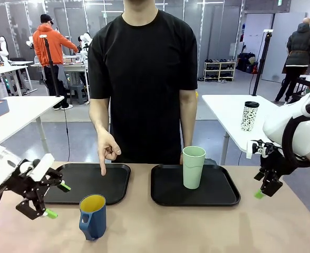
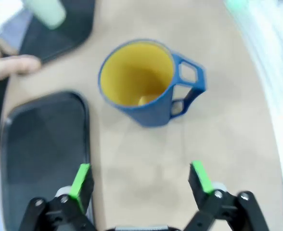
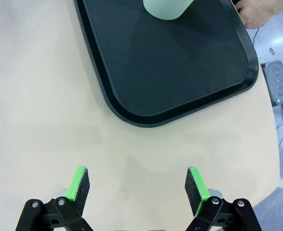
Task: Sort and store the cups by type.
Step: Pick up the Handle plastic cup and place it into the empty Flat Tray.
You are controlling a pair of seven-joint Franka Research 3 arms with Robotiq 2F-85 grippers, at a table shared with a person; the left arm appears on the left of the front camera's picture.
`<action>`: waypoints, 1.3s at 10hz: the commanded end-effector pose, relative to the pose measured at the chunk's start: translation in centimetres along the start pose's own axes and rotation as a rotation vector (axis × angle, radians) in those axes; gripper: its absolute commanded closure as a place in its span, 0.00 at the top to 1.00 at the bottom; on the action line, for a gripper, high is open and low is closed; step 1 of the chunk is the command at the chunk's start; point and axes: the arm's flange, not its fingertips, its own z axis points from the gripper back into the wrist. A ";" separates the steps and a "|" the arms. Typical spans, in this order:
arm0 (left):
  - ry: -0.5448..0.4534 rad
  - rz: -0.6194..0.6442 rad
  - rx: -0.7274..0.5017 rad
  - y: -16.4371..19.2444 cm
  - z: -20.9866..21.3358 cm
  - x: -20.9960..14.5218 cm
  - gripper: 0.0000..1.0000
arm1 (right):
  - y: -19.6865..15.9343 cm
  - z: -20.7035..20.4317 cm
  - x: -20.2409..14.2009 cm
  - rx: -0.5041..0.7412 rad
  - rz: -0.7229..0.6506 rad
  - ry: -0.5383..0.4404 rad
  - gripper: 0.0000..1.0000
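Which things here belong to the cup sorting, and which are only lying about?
Part of the job:
mint-green tumbler, standing on the right tray
blue mug, in front of the left tray
the person's hand, pointing at that tray

Just lying about:
speckled cup with black lid, on the white table behind

Two black trays lay side by side at the far edge of the tan tabletop [image 1: 197, 226], the left tray [image 1: 110, 184] and the right tray [image 1: 168, 192] with a narrow gap between them. A person [image 1: 144, 68] in a black T-shirt stood just behind them. Farther back, a speckled cup [image 1: 249, 116] with a black lid stood on a white table [image 1: 223, 105], and a shoe rack [image 1: 220, 70] stood by the wall.
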 end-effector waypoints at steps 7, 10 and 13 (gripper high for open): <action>-0.429 0.039 0.060 -1.5 -3.4 -6.5 1.00 | 0.0 0.0 0.0 0.000 0.001 0.003 1.00; -0.402 0.074 0.015 -1.7 -1.4 -4.0 1.00 | 0.0 0.0 0.0 0.000 0.001 0.003 1.00; -0.402 0.074 0.015 -1.7 -1.4 -4.0 1.00 | 0.0 0.0 0.0 0.000 0.001 0.003 1.00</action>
